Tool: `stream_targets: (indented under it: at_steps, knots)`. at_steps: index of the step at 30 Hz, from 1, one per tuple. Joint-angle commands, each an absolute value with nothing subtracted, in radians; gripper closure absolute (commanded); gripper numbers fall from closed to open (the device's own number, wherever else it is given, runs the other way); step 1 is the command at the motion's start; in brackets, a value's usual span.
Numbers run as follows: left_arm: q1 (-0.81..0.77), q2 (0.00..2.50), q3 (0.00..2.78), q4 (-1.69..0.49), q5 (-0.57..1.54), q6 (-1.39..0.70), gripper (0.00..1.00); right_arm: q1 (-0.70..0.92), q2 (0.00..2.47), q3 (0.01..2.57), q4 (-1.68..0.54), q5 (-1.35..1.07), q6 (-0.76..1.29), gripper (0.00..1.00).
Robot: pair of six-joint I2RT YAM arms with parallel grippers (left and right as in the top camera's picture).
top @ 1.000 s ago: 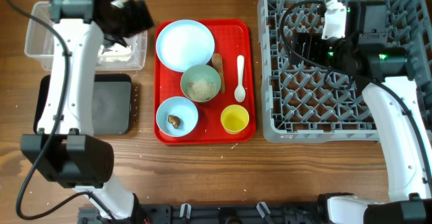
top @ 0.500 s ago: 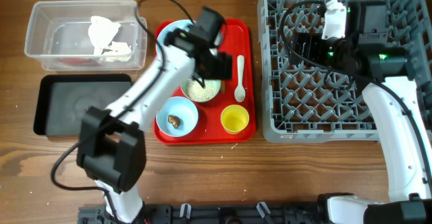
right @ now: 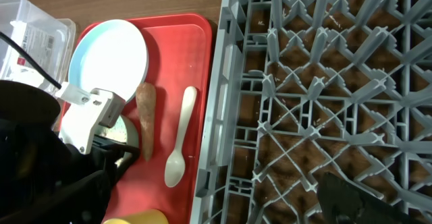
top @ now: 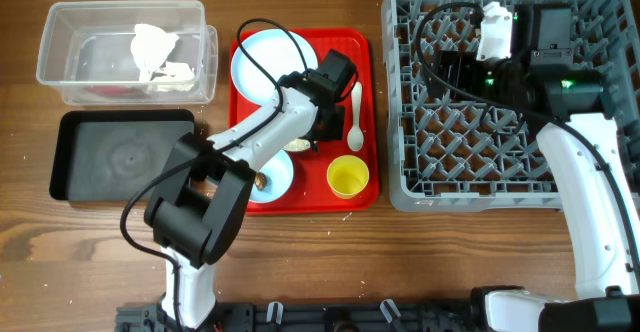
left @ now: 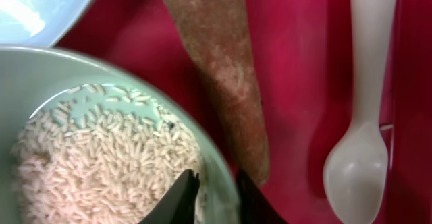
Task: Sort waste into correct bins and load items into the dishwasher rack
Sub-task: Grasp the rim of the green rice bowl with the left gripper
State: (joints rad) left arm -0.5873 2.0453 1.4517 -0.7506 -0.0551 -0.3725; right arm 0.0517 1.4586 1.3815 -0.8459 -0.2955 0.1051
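Our left claw [left: 216, 191] pinches the rim of the mint bowl [left: 40, 69], one finger inside by the rice crumbs [left: 101, 156] and one outside, just beside the long brown food stick [left: 223, 69] and near the white spoon [left: 358, 163] on the red tray [left: 304, 62]. Our right claw [top: 455, 67] hangs spread wide over the grey dishwasher rack [top: 480, 162]. Farther out we see the crumpled napkin [top: 150, 52] lying in the clear tub [top: 60, 72], with the black tray [top: 120, 162] just beside it.

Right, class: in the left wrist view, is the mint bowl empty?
No, the mint bowl holds a heap of white rice-like crumbs.
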Motion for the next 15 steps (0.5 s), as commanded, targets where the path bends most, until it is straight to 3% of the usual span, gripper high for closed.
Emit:
stream_targets:
  at_steps: [1, 7, 15]
  knots:
    - [-0.593, 2.054, 1.443, -0.746, -0.070, -0.374, 0.96, 0.060, 1.467, 1.406, -0.847, -0.309, 0.115, 0.00]
    - [-0.593, 2.047, 1.469, -0.766, -0.060, -0.375, 0.96, 0.060, 1.467, 1.406, -0.849, -0.308, 0.115, 0.00]
    - [-0.583, 1.882, 1.683, -0.951, 0.026, -0.393, 0.96, 0.060, 1.467, 1.406, -0.849, -0.308, 0.115, 0.00]
